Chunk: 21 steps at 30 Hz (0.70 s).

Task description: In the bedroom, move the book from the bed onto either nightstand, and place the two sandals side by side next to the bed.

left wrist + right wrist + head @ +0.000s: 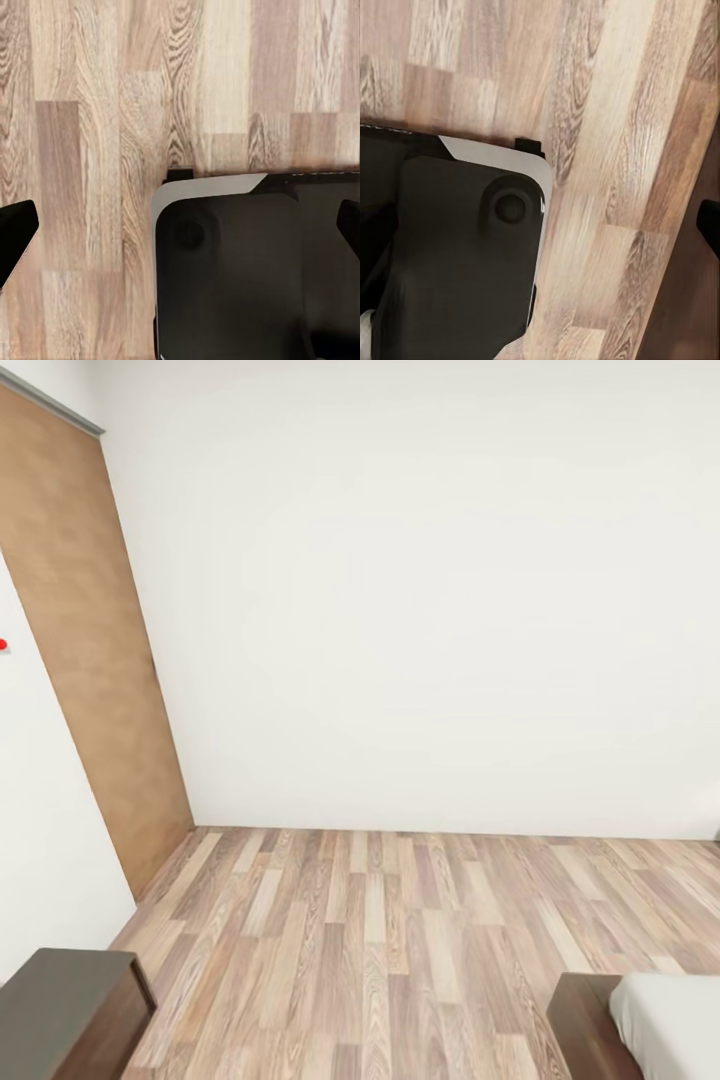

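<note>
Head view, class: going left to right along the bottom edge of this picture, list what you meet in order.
Dark wooden cabinet top → light wood-plank floor → dark brown bed frame → white mattress.

The floor [400,940] across the lower half of the head view is seen to be laid in light wood planks of mixed beige and grey-brown, with a clear grain and a soft, low sheen. The walls [420,590] are rendered plain white, smooth and matt. The door [95,660] at the upper left is shown as mid-brown wood with a faint mottled, matt face. The nightstand [70,1000] at the lower left is finished in dark brown, slightly glossy wood. At the lower right, the bed [585,1025] is framed in dark wood, and its mattress [672,1025] is covered in plain white cloth. In the wrist views, the robot base [240,277] is seen as smooth black plastic with a dull shine.
</note>
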Tool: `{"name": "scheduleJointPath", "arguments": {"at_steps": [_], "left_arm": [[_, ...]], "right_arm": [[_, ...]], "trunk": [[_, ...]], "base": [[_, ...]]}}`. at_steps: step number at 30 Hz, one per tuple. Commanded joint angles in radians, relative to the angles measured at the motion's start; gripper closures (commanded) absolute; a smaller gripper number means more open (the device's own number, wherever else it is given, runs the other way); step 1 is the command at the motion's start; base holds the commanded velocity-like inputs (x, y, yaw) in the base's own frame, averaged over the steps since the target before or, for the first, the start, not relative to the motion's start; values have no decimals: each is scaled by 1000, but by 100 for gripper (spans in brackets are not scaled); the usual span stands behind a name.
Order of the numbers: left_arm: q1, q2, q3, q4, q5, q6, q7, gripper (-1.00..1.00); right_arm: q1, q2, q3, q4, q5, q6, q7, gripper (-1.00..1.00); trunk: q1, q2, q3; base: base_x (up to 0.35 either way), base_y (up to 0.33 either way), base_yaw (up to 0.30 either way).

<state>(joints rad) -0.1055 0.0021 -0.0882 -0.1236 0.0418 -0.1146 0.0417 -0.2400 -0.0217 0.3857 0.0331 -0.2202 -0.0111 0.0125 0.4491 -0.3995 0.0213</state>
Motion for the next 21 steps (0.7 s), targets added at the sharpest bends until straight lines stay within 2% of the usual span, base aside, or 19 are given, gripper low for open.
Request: {"name": "scheduleJointPath", "arguments": {"at_steps": [1,21], "left_arm": [[0,0,-8,1,4,-3,4,-100],[0,1,-8,1,6,-5,4,-100]], "right_arm": [[-1,0,8,2,-10,-1,1,-100],[-1,7,9,2,-10,0,1,-100]], "trunk": [[1,0,0],[1,0,0]], "base": [[327,0,0],[297,0,0]]}}
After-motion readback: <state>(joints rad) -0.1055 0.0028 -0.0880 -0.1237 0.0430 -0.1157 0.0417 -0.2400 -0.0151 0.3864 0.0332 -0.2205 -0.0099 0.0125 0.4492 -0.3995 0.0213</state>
